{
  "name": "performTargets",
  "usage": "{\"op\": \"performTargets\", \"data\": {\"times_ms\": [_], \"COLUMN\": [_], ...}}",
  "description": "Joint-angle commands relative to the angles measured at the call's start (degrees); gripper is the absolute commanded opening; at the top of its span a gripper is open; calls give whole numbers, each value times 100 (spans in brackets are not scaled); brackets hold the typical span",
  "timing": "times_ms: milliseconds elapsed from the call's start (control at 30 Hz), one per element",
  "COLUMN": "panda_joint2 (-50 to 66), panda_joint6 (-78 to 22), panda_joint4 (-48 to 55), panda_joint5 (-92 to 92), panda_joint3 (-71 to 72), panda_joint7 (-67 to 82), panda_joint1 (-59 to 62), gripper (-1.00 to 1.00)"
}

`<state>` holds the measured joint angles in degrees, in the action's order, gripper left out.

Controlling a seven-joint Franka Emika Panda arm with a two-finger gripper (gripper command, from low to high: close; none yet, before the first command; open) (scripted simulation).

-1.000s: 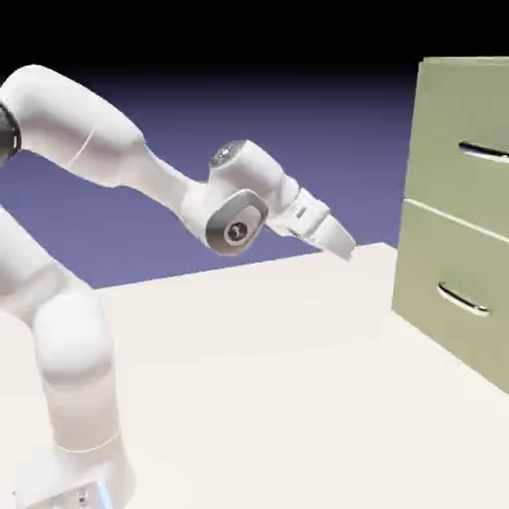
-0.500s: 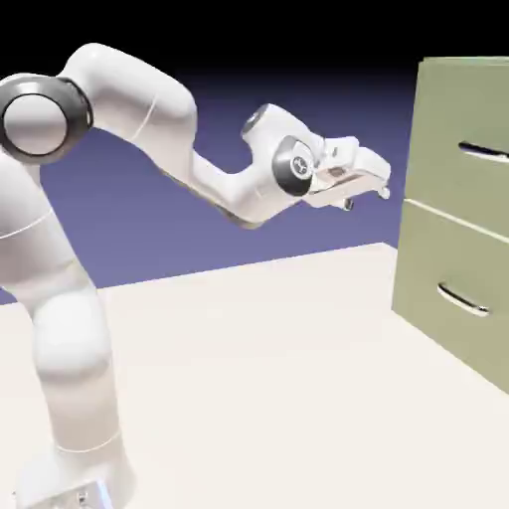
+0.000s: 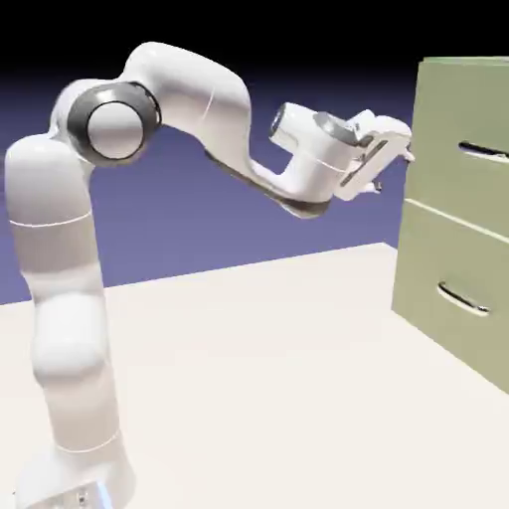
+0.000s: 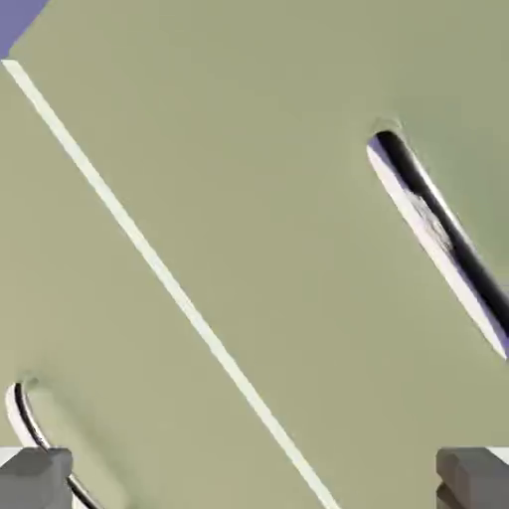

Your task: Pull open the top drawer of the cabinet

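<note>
Blue-violet backdrop sat behind a pale table (image 3: 298,378), with the cabinet (image 3: 467,99) at the table's right edge and the top drawer (image 3: 462,169) shut flush, its handle (image 3: 484,151) untouched. Gripper (image 3: 398,159) hung just short of the drawer front at handle height, empty; hand view showed both fingertips (image 4: 35,477) set wide apart, with the handle (image 4: 437,239) running diagonally, so the jaws looked not yet squared to it. Drawer likely rigid and slides straight out; the slim metal bar looked slippery, best pinched mid-span.
</note>
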<state>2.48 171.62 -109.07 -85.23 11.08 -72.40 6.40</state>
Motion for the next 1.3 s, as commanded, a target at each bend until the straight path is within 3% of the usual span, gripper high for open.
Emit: {"op": "performTargets", "data": {"times_ms": [0,800,1233,1267], "panda_joint2": [103,2568,4023,4023], "panda_joint6": [-7,-174,556,556], "panda_joint4": [152,3795,5987,5987], "panda_joint5": [-250,-6230,-4290,-4290], "panda_joint3": [32,810,-119,-119], "panda_joint7": [-88,-2189,-408,-408], "panda_joint1": [21,519,-138,-138], "gripper": [0,0,0,-100]}}
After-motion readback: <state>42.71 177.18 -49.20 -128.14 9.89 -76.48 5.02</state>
